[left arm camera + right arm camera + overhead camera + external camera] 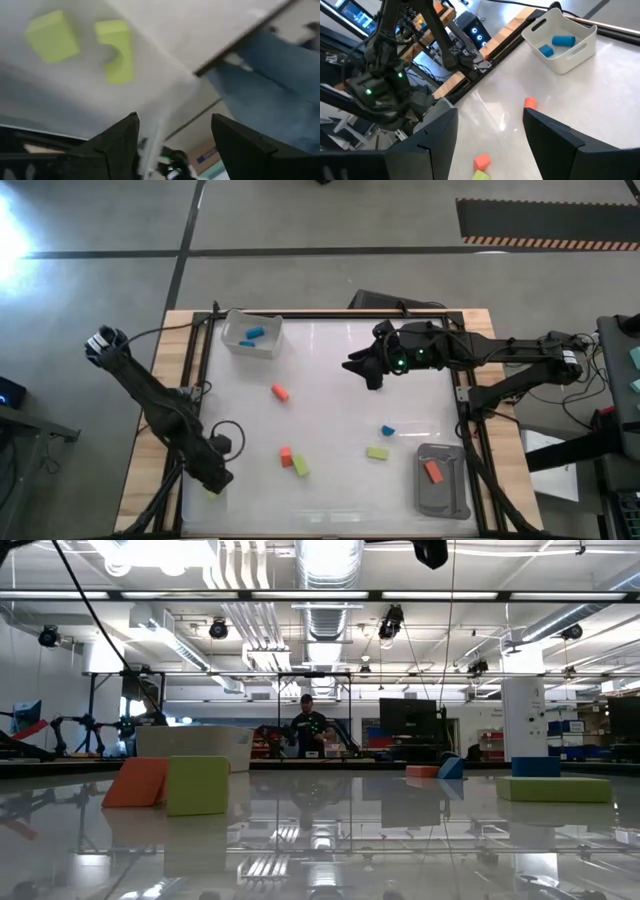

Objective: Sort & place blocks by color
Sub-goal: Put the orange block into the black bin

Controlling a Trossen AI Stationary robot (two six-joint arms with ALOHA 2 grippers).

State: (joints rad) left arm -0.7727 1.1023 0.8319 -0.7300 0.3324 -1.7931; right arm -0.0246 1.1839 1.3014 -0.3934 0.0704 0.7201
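white tray [236, 338], grey tray [444, 490], person [309, 726] behind

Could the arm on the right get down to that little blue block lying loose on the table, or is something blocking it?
Probably yes. The right gripper hangs open above the table's middle, and the loose blue block lies on bare table with nothing standing between them. The nearest things, a yellow-green block and the grey tray, sit apart from it.

Both arms are dark, jointed, trailing black cables; the right arm [470, 350] shows green indicator lights; the left arm [160, 405] ends in a dark gripper.
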